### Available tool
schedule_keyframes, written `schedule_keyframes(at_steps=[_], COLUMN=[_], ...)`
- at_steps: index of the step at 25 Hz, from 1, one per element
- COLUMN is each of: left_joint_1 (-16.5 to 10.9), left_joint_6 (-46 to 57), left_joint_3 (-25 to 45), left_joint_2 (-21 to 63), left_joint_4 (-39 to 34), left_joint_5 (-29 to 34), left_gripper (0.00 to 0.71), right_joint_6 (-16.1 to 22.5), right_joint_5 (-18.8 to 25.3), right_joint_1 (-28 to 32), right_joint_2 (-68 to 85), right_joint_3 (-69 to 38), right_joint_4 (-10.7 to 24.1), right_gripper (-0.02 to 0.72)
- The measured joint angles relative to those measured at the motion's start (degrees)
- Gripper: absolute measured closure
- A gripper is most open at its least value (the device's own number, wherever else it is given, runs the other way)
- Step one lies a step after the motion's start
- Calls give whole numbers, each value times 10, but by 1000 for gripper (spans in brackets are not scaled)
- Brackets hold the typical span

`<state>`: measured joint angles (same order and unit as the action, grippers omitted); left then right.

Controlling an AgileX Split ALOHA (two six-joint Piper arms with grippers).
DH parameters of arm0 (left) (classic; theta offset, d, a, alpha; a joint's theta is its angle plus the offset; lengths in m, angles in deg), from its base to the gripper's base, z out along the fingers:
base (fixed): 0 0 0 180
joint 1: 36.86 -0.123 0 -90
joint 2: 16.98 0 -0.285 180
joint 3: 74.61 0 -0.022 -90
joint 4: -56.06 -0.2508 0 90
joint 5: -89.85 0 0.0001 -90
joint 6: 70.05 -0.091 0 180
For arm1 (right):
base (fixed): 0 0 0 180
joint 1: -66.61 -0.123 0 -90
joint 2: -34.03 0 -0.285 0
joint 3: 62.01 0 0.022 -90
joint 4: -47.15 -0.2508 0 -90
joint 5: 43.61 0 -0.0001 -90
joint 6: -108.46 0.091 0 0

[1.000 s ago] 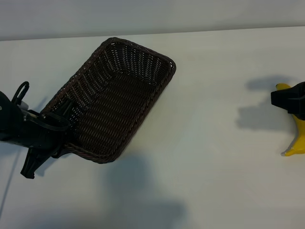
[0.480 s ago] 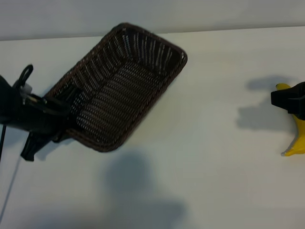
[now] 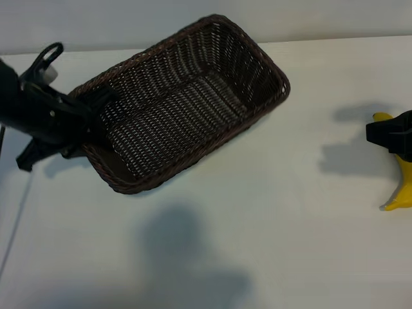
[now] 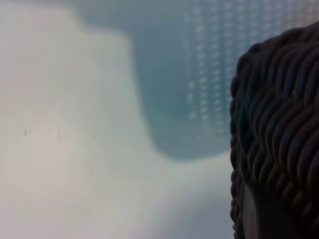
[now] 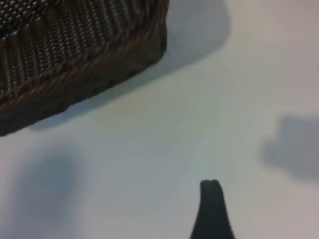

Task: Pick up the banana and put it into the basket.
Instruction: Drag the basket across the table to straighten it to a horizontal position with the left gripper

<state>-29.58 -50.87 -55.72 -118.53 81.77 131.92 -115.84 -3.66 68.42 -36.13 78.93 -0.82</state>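
Left gripper (image 3: 87, 125): I have its fingers clamped on the basket's short rim at the 9 o'clock end, in the exterior view's left part.
Basket (image 3: 193, 96): I see it held off the tabletop, tilted, its long axis running from about 8 o'clock to 2 o'clock, far corner over the tabletop's back edge; its shadow lies on the tabletop. Inside I see only weave.
Basket rim, left wrist view: the braided edge (image 4: 276, 129) fills one side, close up; beyond it, pale tabletop and the basket's shadow.
Right gripper (image 3: 391, 133): at the 3 o'clock edge of the exterior view; I have its fingers closed around the banana, one dark fingertip (image 5: 212, 209) showing in the right wrist view.
Banana (image 3: 402, 187): at the 3 o'clock edge, well apart from the basket, its yellow ends showing above and below the gripper.
Tabletop (image 3: 277, 219): white.
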Motion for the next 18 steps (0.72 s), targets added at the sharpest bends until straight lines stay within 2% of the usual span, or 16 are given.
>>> schedule_keyframes(at_steps=[3,10,13,18], left_joint_1=[-11,-10,-2,31], left_joint_6=[-78,-189,-206,-209], left_joint_3=[-53,-198,-248,-298], left_joint_2=[-39,-143,-179,-218], left_joint_4=[10,9,7,6], left_joint_5=[60,189,211,218], left_gripper=[553,553,553,553], right_joint_6=[0,0,0,0], right_joint_5=[0,0,0,0], right_joint_1=[0,0,0,0], right_joint_2=[0,0,0,0], right_joint_3=[0,0,0,0], right_joint_4=[0,0,0,0], right_gripper=[179,179,179,179])
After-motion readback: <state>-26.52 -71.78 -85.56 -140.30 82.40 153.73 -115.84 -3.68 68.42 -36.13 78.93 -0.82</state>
